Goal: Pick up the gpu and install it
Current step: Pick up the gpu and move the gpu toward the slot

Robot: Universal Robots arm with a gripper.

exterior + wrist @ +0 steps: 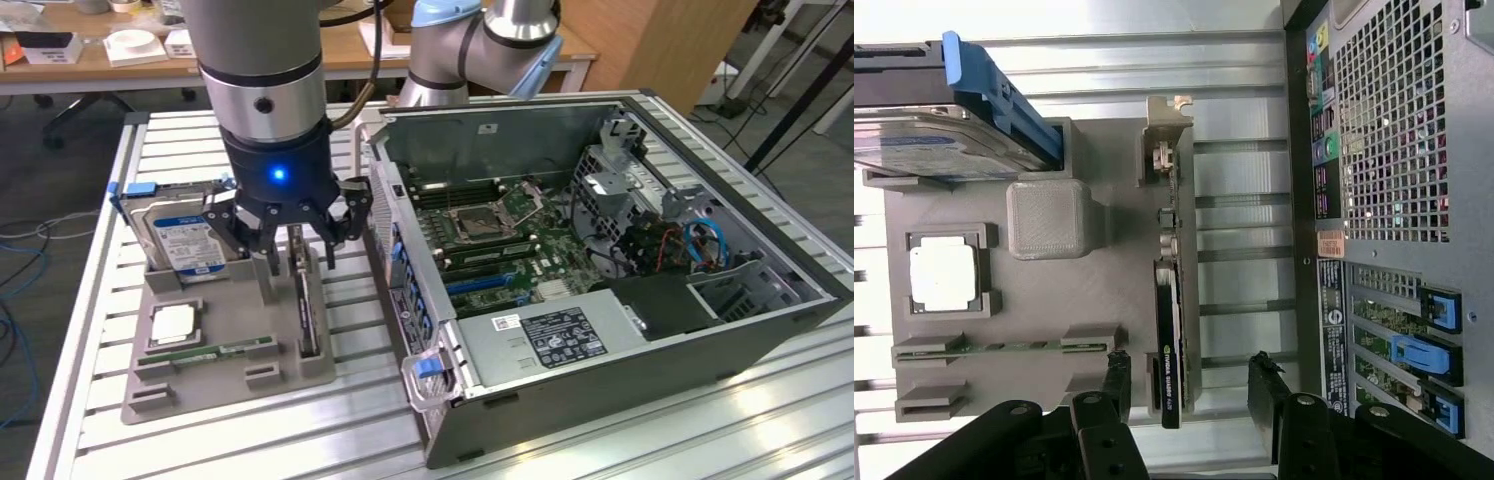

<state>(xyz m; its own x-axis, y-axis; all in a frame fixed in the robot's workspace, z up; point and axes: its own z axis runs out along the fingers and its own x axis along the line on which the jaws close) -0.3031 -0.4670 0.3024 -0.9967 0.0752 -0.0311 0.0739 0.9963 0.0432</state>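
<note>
Grey holder (214, 388): lies on the slatted metal table (83, 350), just beside the open computer case (747, 330)
Gpu (1167, 340): stands on edge in a slot of the holder, on the side nearest the case
Jaws: spread wide, one finger on either side of the gpu, apparently not touching it
Hard drive (180, 238): blue-and-white label, propped upright in the holder
Processor (174, 325): flat in its recess
Memory stick (207, 352): on edge near the processor
Motherboard (494, 235): exposed inside the case
</note>
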